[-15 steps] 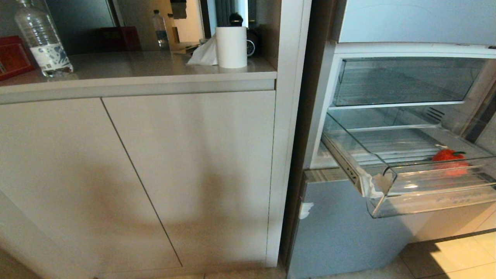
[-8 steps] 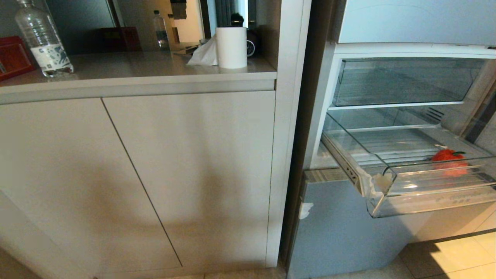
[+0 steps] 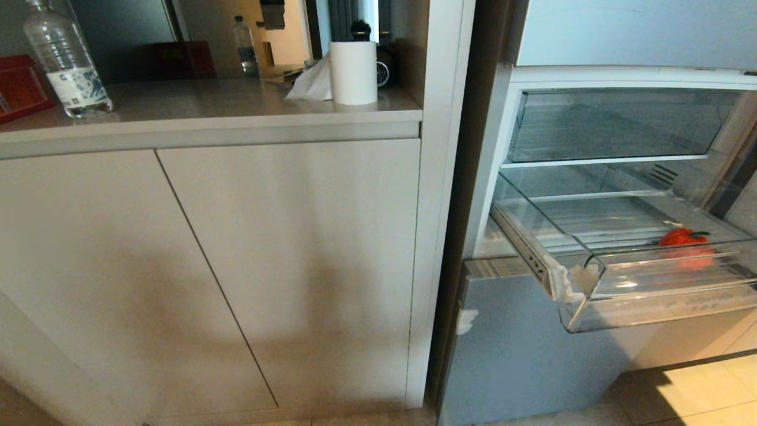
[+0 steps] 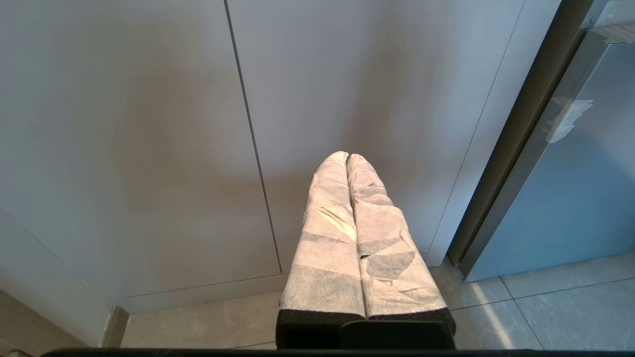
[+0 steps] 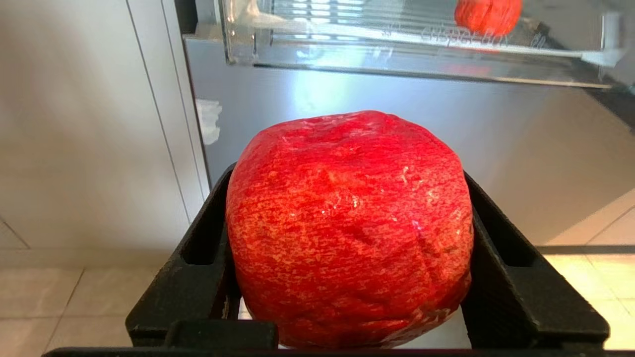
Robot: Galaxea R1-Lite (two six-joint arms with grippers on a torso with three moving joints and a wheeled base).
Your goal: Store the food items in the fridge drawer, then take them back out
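Red fruit (image 5: 349, 225) in right end effector (image 5: 347, 248), wrist-view only.

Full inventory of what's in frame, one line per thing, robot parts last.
red pepper-like food: 1, red, inside the open fridge drawer
round red food: 1, red, held in the right end effector
fridge drawer: 1, clear, pulled out
upper bin: 1, clear, above the drawer
water bottle: 1, clear, on the counter
paper roll: 1, white, on the counter
red box: 1, red, at the counter's left edge
left end effector: 1, white-wrapped, shut, facing the cabinet doors
right end effector: 1, black, below the drawer
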